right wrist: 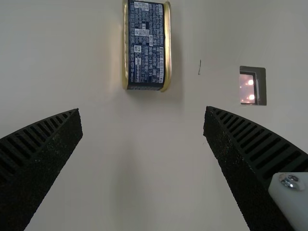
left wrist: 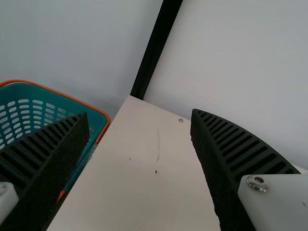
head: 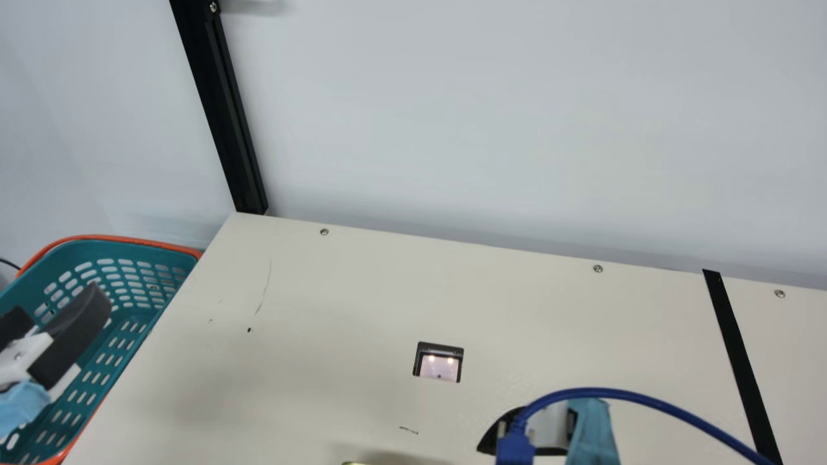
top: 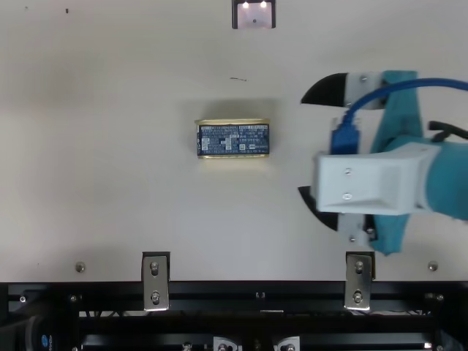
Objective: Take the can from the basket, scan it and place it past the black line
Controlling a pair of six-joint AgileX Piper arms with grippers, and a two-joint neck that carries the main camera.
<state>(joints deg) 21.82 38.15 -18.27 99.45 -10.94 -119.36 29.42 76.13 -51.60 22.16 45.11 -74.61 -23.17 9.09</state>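
Observation:
On the table's near middle lies the blue and gold can (top: 233, 139), resting on its side in the top view; the right wrist view also shows the can (right wrist: 147, 45). To its right in the top view, my right gripper (top: 313, 146) is open and apart from it; between the right gripper's fingertips (right wrist: 143, 109) is bare tabletop. My left gripper (head: 61, 303) is at the teal basket (head: 145, 316), and in its wrist view the left gripper (left wrist: 139, 114) stands open, holding nothing. The scanner window (head: 439, 363) is set in the table, with the black line (head: 740, 361) to its right.
A black upright post (head: 223, 110) stands at the table's back left corner before a pale wall. The blue cable (head: 646, 402) arches over the right gripper. A black metal frame (top: 256, 289) runs along the table's near edge.

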